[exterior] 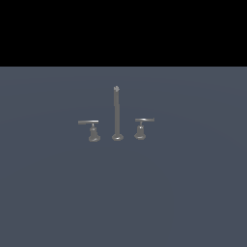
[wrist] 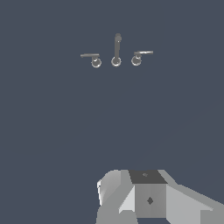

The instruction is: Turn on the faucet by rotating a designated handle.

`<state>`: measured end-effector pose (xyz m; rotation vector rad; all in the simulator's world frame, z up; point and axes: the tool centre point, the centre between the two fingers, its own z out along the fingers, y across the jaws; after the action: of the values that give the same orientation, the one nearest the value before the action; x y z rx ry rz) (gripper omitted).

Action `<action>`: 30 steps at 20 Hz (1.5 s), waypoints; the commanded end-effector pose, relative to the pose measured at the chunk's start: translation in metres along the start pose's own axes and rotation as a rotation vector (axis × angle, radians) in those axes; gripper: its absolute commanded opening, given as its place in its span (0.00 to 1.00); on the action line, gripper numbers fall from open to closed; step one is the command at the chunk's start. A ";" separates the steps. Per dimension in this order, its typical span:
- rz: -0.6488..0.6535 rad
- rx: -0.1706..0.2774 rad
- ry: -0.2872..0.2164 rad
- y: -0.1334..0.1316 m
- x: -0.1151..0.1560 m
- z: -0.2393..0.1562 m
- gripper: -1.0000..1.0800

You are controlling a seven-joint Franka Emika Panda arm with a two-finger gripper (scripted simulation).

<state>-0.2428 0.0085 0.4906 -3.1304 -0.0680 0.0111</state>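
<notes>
Clearly the approach is not begun: the handle (wrist: 90, 58) lies well ahead of the claw (wrist: 146, 199), whose jaw state I cannot tell; next, reach its lever.

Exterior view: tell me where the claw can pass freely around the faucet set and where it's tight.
Open floor lies in front of all three pieces and outward of the handle and the smaller lever handle. It's tight only in the gaps between each lever and the spout post. The claw itself isn't visible here.
</notes>
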 end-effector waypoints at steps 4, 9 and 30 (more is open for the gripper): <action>0.005 0.000 0.000 -0.001 0.000 0.001 0.00; 0.033 0.000 0.000 -0.007 0.003 0.009 0.00; 0.390 0.002 0.002 -0.080 0.051 0.103 0.00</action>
<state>-0.2010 0.0850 0.3967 -3.0930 0.4895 0.0113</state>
